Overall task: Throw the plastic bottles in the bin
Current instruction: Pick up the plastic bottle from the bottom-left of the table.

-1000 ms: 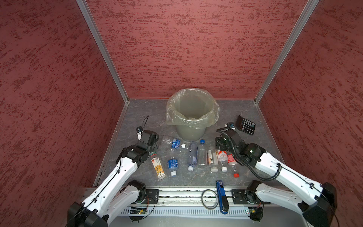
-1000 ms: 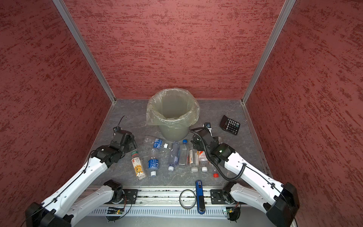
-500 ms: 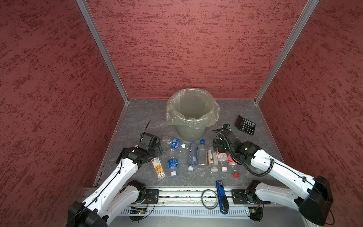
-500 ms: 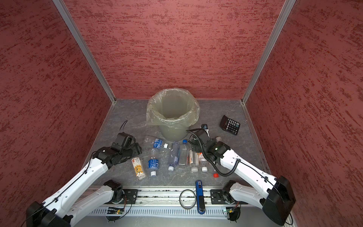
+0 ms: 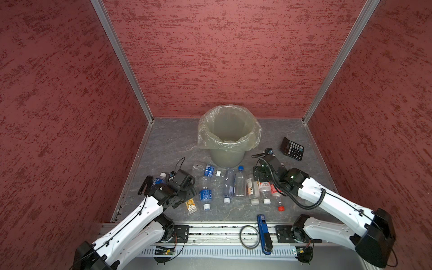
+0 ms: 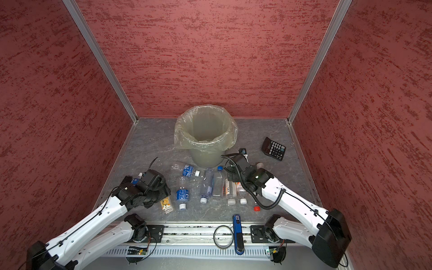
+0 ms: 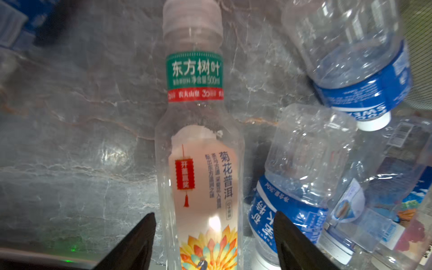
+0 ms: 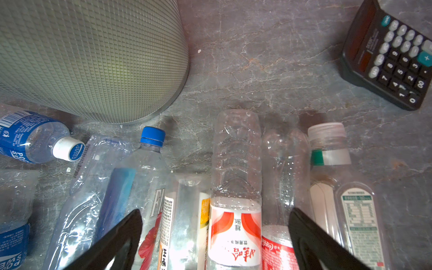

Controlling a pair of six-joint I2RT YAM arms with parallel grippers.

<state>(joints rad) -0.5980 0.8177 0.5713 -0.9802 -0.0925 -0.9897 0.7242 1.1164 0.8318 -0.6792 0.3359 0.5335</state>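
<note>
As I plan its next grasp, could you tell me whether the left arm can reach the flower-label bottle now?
Probably yes: the left gripper is open astride the flower-label bottle, nothing between; a blue-label bottle lies close beside one finger.

black calculator [image 5: 292, 148], blue flat tool [image 5: 264, 233], black ring [image 5: 240, 236], perhaps a cable

bottles [image 5: 229, 184] before bin [image 5: 224, 157], calculator [image 5: 292, 149] right of bin

Stereo head high above the front rail [image 5: 210, 231], both top views angled steeply down on the whole tabletop [image 5: 168, 145], left wrist camera close over the flower-label bottle [image 7: 201, 187], right wrist camera low, sharing bin [image 8: 93, 58] and calculator [image 8: 392, 53] with them.
</note>
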